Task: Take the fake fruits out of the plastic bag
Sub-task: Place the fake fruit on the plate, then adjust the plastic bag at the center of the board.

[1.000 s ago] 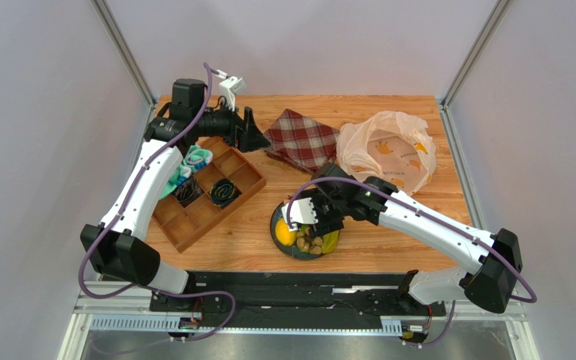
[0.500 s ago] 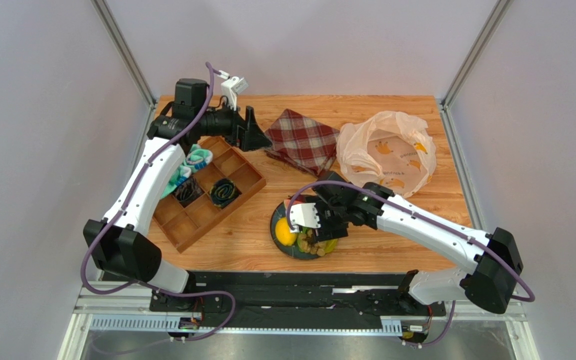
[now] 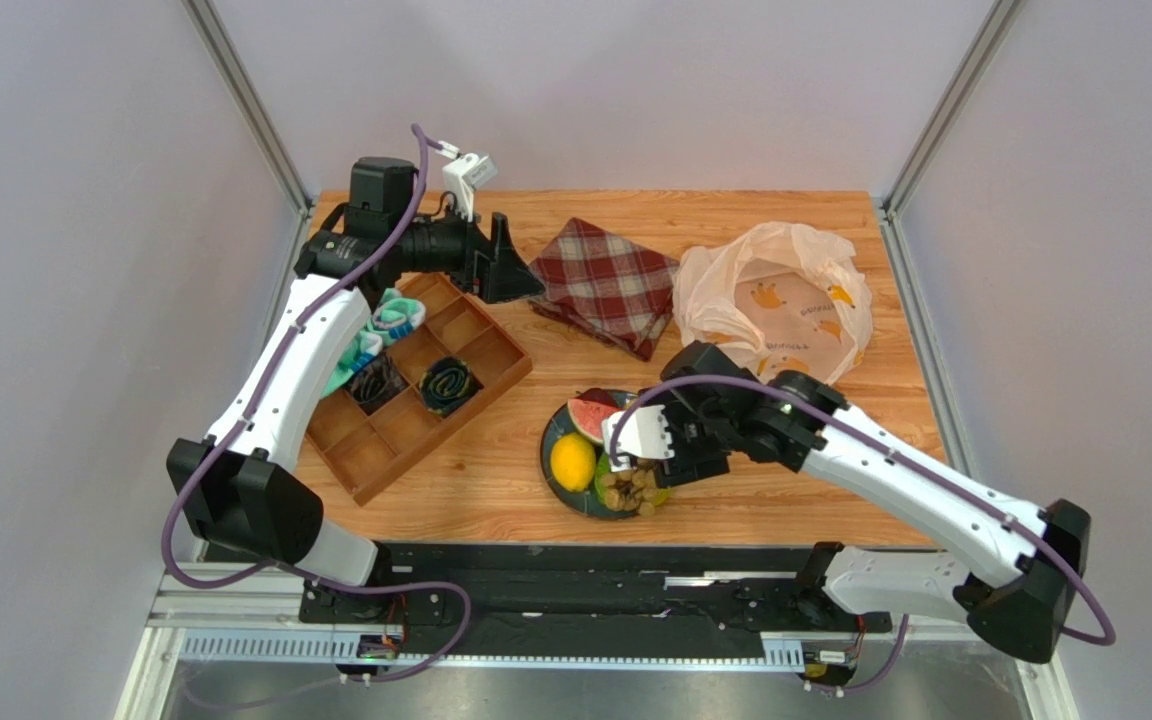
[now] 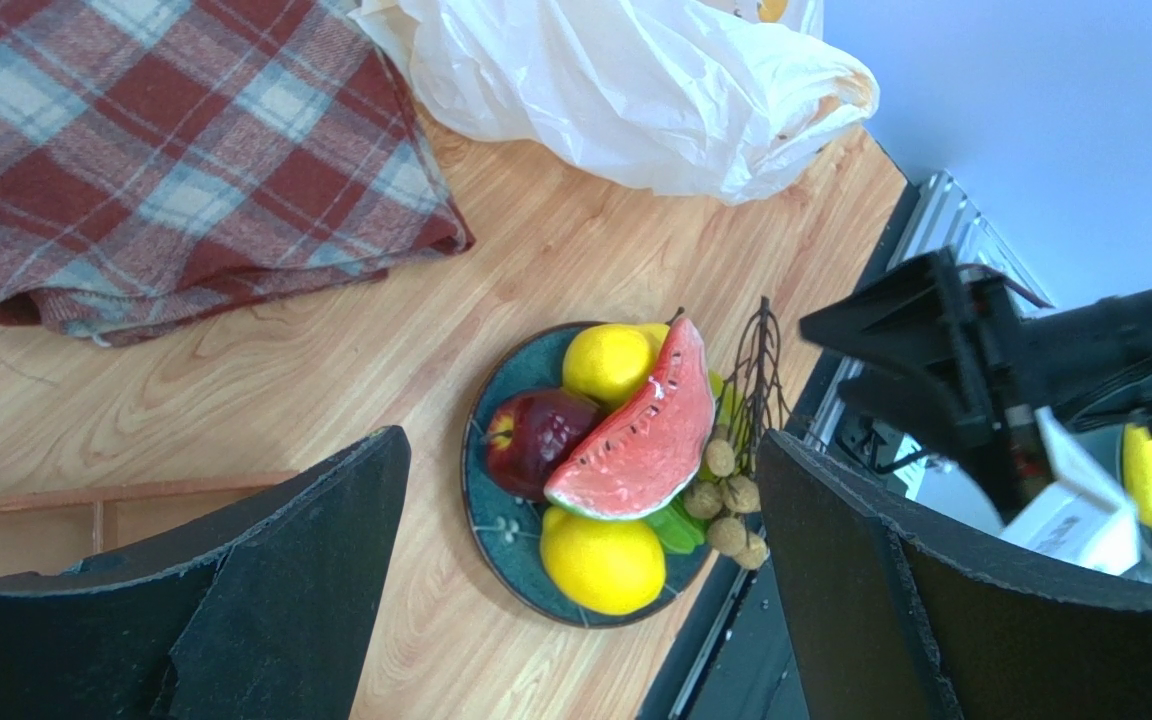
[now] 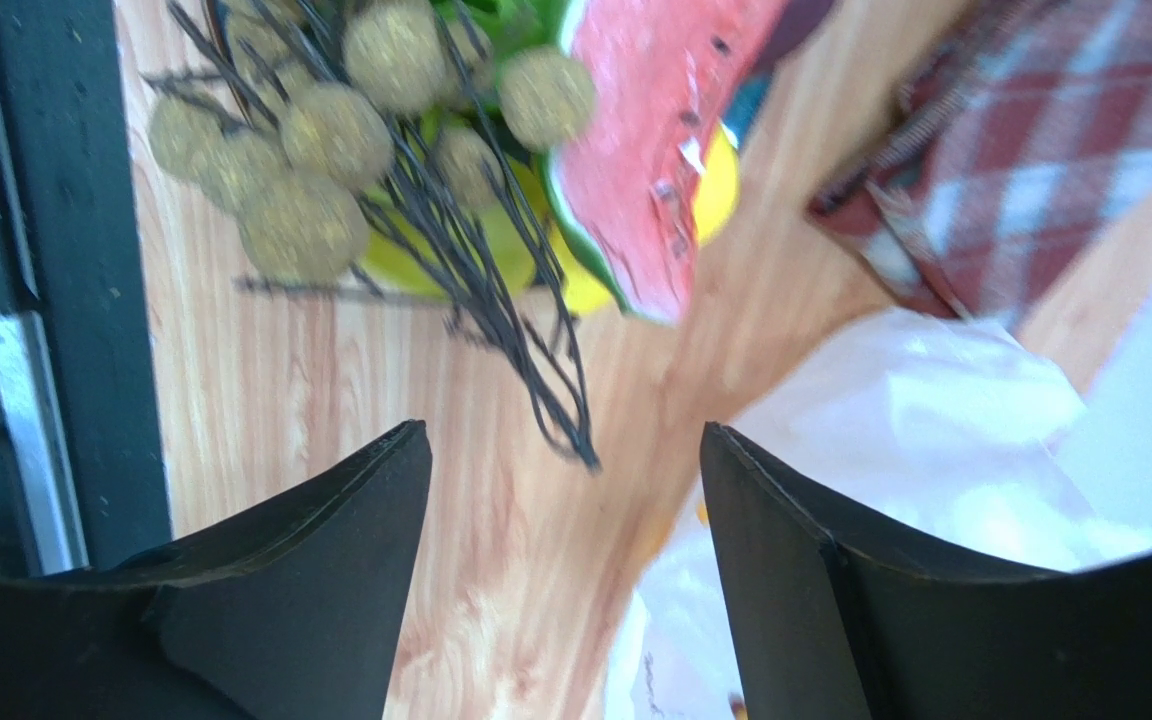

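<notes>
Two spread fingers (image 5: 285, 600) near grape bunch (image 5: 304, 225)

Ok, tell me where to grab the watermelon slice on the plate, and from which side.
Likely best from above: the watermelon slice lies topmost on the plate, red face up, leaning on the other fruit. Close across its short width near the middle, edge to edge, since the flat face offers no hold.

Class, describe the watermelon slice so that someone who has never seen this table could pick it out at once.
Start at the wooden table and find the dark teal plate near its near edge. The watermelon slice lies on the fruit heaped there, between two yellow fruits. It alone is a flat wedge, red with dark seeds and a green rind.
</notes>
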Available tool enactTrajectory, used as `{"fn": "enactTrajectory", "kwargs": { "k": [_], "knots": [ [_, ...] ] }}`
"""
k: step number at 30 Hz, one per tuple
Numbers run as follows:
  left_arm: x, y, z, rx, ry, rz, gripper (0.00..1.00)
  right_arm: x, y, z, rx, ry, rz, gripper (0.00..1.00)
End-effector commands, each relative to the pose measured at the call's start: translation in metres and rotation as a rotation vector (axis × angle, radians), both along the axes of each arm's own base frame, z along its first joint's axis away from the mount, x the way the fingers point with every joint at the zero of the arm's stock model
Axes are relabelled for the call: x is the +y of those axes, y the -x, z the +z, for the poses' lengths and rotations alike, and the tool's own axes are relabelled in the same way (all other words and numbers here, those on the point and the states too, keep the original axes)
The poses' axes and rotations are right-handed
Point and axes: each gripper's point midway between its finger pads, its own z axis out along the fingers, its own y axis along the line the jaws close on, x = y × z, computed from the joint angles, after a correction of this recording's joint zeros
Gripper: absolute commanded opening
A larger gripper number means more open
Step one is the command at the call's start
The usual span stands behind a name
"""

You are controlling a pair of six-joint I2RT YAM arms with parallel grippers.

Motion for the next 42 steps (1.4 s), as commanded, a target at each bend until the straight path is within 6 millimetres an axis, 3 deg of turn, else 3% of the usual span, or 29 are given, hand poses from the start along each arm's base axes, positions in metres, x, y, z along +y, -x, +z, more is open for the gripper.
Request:
{"fn": "enactTrajectory", "kwargs": {
  "k": [1, 6, 9, 10, 13, 16, 17, 20, 28, 31, 32, 33, 35, 37, 38, 39, 42],
  "knots": [
    [-0.001, -0.001, 0.016, -0.052, 0.025, -0.022, 0.94, -0.031, -0.005, 0.013, -0.091, 0.054, -0.004, 0.72],
    [0.000, -0.002, 0.018, -0.065, 0.016, -0.018, 0.95, -0.038, -0.030, 0.028, -0.054, -0.034, -0.186, 0.72],
    [0.001, -0.001, 0.018, -0.064, 0.015, -0.017, 0.95, -0.029, -0.036, 0.035, 0.070, -0.101, -0.286, 0.72],
    [0.001, -0.001, 0.018, -0.065, 0.016, -0.017, 0.95, -0.028, -0.035, 0.030, 0.113, -0.085, -0.302, 0.72],
    [0.001, 0.000, 0.018, -0.066, 0.011, -0.018, 0.95, -0.033, -0.007, 0.033, 0.211, -0.082, -0.261, 0.74],
    [0.002, -0.001, 0.017, -0.063, 0.008, -0.016, 0.95, -0.039, 0.003, 0.021, 0.185, -0.082, -0.208, 0.74],
    [0.001, -0.001, 0.017, -0.063, 0.008, -0.016, 0.95, -0.037, -0.004, 0.027, 0.121, -0.125, -0.205, 0.74],
    [0.002, -0.002, 0.016, -0.062, 0.000, -0.014, 0.95, -0.045, -0.022, 0.018, 0.048, -0.116, -0.294, 0.77],
    [0.028, -0.005, 0.013, -0.115, -0.135, 0.108, 0.99, -0.043, -0.052, -0.002, 0.248, -0.151, -0.533, 0.71],
    [0.034, -0.001, 0.015, -0.171, -0.175, 0.102, 0.99, -0.059, -0.078, -0.001, 0.291, -0.197, -0.640, 0.71],
    [0.036, 0.000, 0.016, -0.177, -0.180, 0.102, 0.99, -0.061, -0.091, 0.008, 0.281, -0.229, -0.666, 0.71],
    [0.036, 0.001, 0.015, -0.185, -0.185, 0.099, 0.99, -0.074, -0.104, 0.008, 0.293, -0.245, -0.729, 0.71],
    [0.038, 0.003, 0.017, -0.198, -0.186, 0.098, 0.99, -0.080, -0.126, -0.003, 0.340, -0.244, -0.787, 0.72],
    [0.040, 0.005, 0.017, -0.201, -0.191, 0.099, 0.99, -0.097, -0.159, 0.007, 0.298, -0.275, -0.880, 0.72],
    [0.041, 0.005, 0.018, -0.202, -0.193, 0.103, 0.99, -0.104, -0.181, -0.005, 0.280, -0.260, -0.936, 0.72],
    [0.042, 0.005, 0.017, -0.205, -0.198, 0.104, 0.99, -0.117, -0.206, 0.013, 0.203, -0.289, -0.989, 0.72],
    [0.051, 0.003, 0.013, -0.208, -0.222, 0.138, 0.99, -0.136, -0.240, 0.042, 0.081, -0.366, -1.150, 0.72]
  ]
}}
